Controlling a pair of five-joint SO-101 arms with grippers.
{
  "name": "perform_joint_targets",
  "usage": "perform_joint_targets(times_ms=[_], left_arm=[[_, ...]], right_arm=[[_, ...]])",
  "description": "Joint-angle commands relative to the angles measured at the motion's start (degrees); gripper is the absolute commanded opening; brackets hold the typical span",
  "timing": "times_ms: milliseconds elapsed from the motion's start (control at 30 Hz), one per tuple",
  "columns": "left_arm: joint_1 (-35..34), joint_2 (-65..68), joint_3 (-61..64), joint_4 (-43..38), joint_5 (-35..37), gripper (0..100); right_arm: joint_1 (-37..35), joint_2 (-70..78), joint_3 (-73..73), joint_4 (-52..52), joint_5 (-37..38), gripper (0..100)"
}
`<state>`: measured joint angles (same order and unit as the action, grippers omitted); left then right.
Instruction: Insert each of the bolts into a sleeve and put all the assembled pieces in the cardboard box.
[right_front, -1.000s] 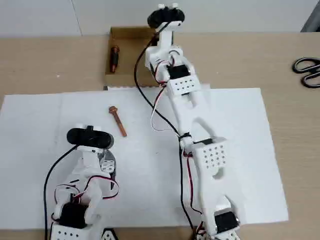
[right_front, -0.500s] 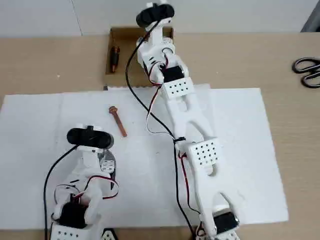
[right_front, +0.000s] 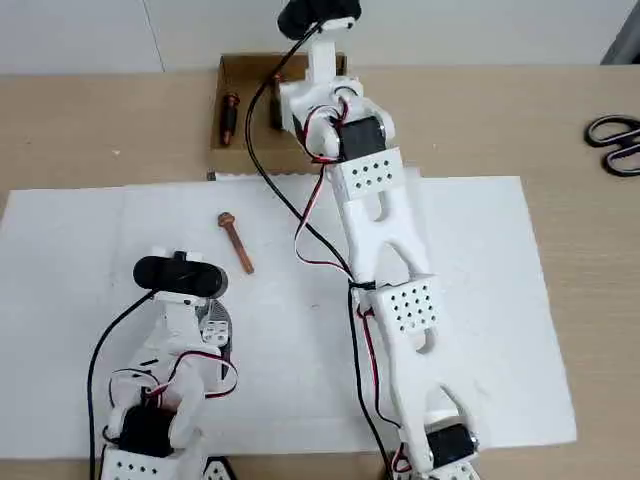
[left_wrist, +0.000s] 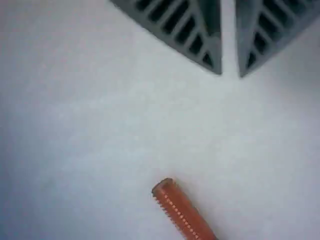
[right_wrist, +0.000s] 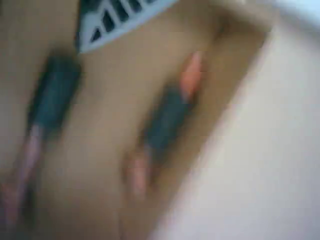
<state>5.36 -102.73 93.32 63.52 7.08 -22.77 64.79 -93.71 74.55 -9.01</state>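
The cardboard box (right_front: 252, 150) stands at the table's far edge. One assembled bolt-and-sleeve piece (right_front: 230, 117) lies at its left side. My right gripper (right_front: 285, 95) hangs over the box with a second piece (right_front: 275, 103) just beside it. In the right wrist view both pieces (right_wrist: 167, 120) (right_wrist: 50, 100) lie on the box floor, past one grey finger (right_wrist: 115, 20), and the gripper is open. A loose copper bolt (right_front: 236, 241) lies on the white paper. My left gripper (right_front: 215, 325) rests near it, shut and empty (left_wrist: 228, 70), the bolt's threaded end (left_wrist: 182, 212) just ahead.
A white paper sheet (right_front: 480, 260) covers the middle of the table. Scissors (right_front: 615, 142) lie at the far right edge. The right arm (right_front: 390, 260) stretches across the paper from the front edge to the box.
The right arm swung left over the box and its wrist turned. A second piece now shows in the box beside its gripper. The left arm and the loose bolt stayed put.
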Motion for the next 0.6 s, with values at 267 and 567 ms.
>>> perform_joint_targets(times_ms=[267,567], left_arm=[[0.00,-0.18,-1.54,0.35,0.09,1],[0.00,-0.18,-1.54,0.35,0.09,1]], right_arm=[[-1.27,-17.36,-2.64,24.13,-0.62,19.8],[-1.63,-27.74,4.92,25.27,-0.44,19.8]])
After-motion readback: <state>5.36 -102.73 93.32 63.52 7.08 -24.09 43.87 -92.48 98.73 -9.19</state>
